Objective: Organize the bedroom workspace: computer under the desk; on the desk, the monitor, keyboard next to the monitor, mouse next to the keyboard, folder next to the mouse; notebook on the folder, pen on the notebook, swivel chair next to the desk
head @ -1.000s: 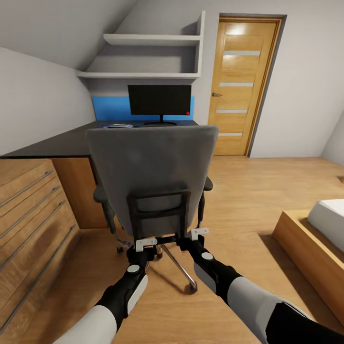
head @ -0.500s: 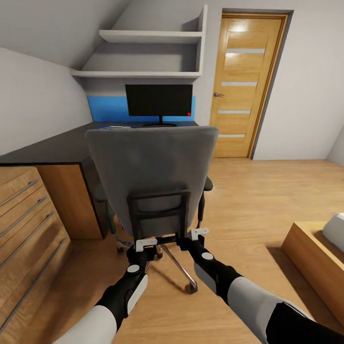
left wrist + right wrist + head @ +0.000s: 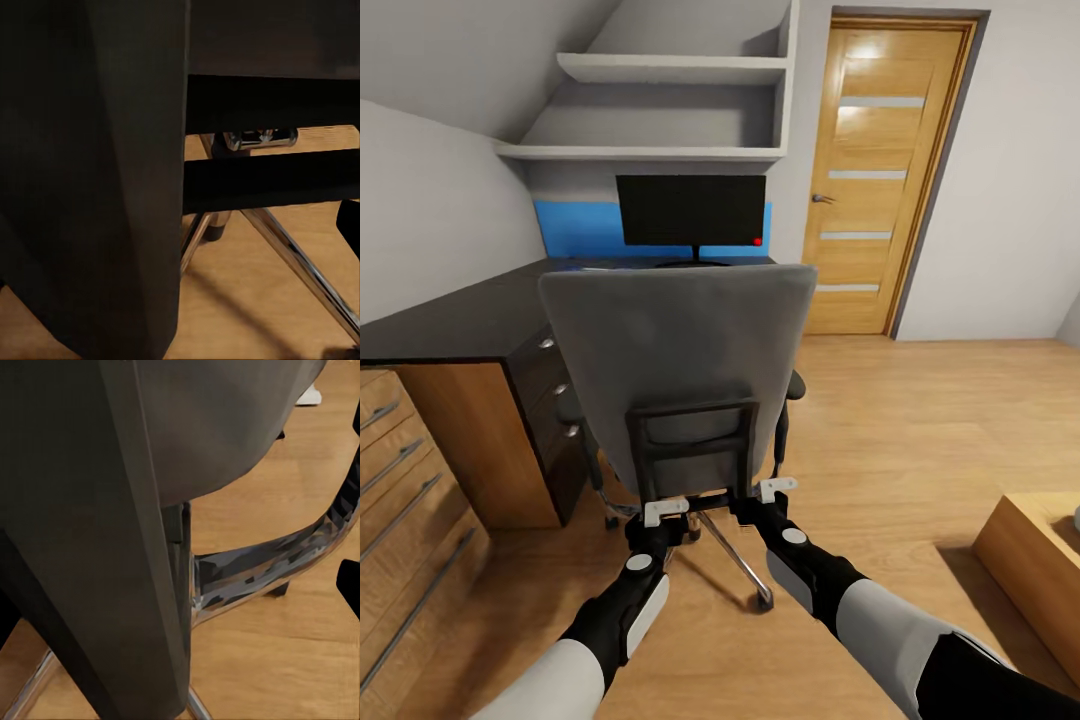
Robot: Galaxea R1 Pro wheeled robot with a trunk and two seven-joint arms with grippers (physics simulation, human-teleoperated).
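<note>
The grey swivel chair [image 3: 680, 340] stands directly in front of me with its tall back facing me, its chrome base [image 3: 745, 570] on the wood floor. My left gripper [image 3: 665, 512] and right gripper [image 3: 777, 488] are both shut on the black frame at the bottom of the chair back. Up close, the left wrist view shows a chrome leg [image 3: 300, 262], and the right wrist view the grey chair shell [image 3: 225, 435]. Beyond the chair, the black monitor [image 3: 692, 210] stands on the black-topped desk [image 3: 460, 325]. A thin bluish strip [image 3: 592, 266] lies left of the monitor's base, mostly hidden.
Dark desk drawers with silver knobs [image 3: 555, 390] sit just left of the chair. A light wood chest [image 3: 410, 480] with steel handles is at the near left. An oak door [image 3: 880, 180] is at the back right, and a low wooden bed frame [image 3: 1040, 540] at the right edge.
The whole view has advanced toward the desk: chest and bed frame slide outward, and the desk drawers come into sight. The chair keeps its place between my grippers.
</note>
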